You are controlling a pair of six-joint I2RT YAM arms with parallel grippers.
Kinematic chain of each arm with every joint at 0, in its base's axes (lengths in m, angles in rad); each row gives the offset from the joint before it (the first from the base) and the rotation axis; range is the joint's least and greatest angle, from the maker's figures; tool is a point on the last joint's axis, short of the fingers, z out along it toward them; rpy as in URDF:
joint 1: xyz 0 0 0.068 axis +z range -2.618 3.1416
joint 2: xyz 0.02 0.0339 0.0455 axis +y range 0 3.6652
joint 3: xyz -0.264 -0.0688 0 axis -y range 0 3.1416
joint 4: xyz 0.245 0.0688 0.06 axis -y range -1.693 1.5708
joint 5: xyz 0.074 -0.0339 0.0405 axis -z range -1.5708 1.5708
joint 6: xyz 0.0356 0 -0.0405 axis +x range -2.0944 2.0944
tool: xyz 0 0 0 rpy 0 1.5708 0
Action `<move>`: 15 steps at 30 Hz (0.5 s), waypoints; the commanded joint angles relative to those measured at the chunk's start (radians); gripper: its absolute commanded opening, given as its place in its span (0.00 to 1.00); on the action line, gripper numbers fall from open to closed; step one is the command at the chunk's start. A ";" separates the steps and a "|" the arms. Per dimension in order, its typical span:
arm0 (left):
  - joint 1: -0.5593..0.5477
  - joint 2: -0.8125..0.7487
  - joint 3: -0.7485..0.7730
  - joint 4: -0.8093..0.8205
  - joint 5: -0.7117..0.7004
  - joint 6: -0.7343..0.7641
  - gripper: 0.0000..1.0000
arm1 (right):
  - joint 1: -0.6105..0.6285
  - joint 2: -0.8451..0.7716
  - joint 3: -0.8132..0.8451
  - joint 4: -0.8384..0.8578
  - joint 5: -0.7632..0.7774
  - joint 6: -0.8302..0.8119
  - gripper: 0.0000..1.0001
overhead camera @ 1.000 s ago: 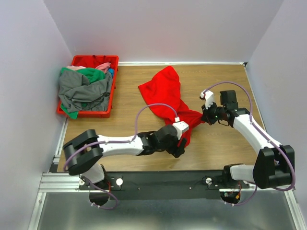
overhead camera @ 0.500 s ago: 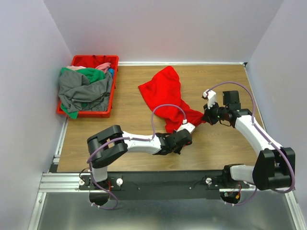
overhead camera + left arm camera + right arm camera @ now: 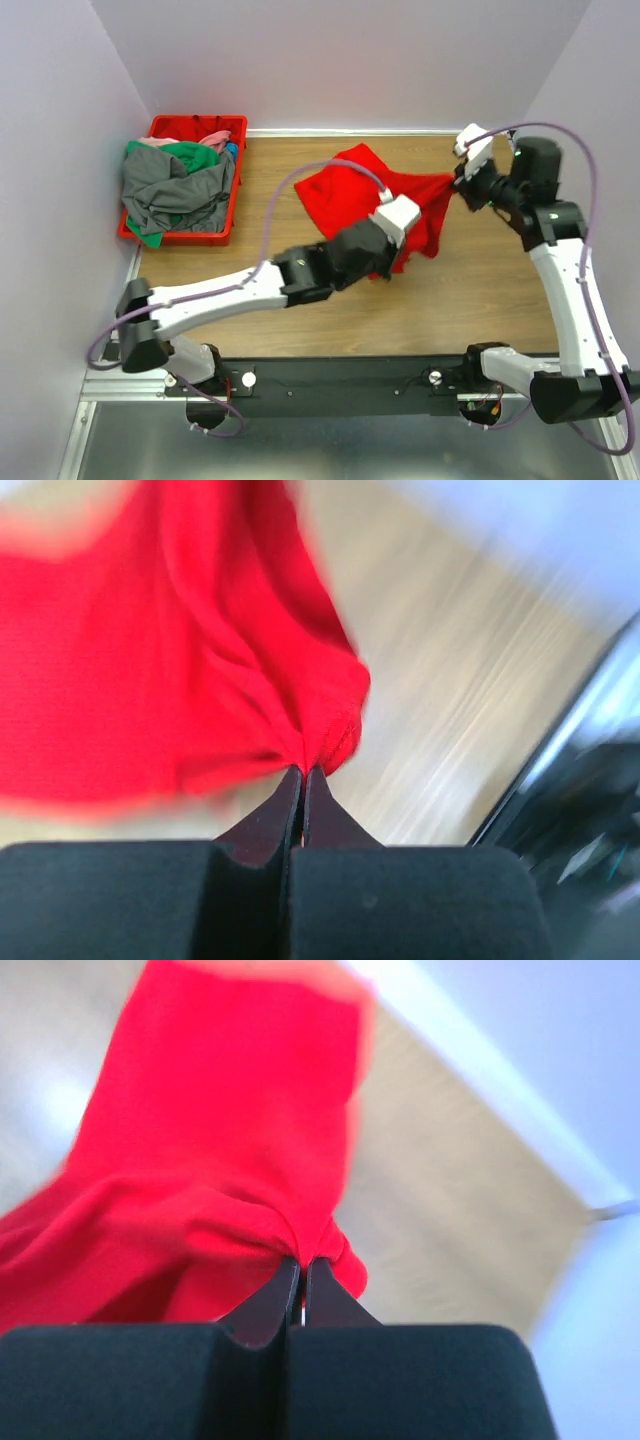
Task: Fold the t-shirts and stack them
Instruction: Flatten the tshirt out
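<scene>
Bright, even light, soft shadows; top view sharp, both wrist views motion-smeared, red t-shirt a blur.

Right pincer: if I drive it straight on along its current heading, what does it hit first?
The red t-shirt that the right pincer is shut on: the cloth bunches right ahead of its tips. Beyond that looks like bare table, then the wall, though blur leaves depth unclear.

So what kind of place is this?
Probably a robot test booth, not a home: plain walls box in a wooden table, two arms bolted to a metal rail pinch a red t-shirt, beside a red crate of more shirts.
</scene>
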 commanded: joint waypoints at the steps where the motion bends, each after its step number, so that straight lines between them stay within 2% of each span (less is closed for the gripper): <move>1: -0.003 -0.084 0.211 0.068 0.074 0.158 0.00 | -0.005 -0.027 0.198 -0.060 0.140 -0.019 0.01; 5: -0.003 -0.014 0.485 0.031 0.199 0.201 0.00 | -0.007 -0.011 0.413 -0.045 0.263 0.015 0.01; 6: -0.003 0.008 0.607 0.010 0.229 0.202 0.00 | -0.005 -0.008 0.498 -0.037 0.290 0.032 0.00; 8: -0.003 0.081 0.730 -0.008 0.310 0.192 0.00 | -0.007 -0.004 0.580 -0.013 0.359 0.042 0.00; 11: -0.005 0.193 1.002 -0.025 0.426 0.157 0.00 | -0.011 0.004 0.739 0.044 0.474 0.039 0.00; 15: -0.005 0.226 1.093 0.042 0.526 0.094 0.00 | -0.014 0.022 0.856 0.098 0.531 0.019 0.00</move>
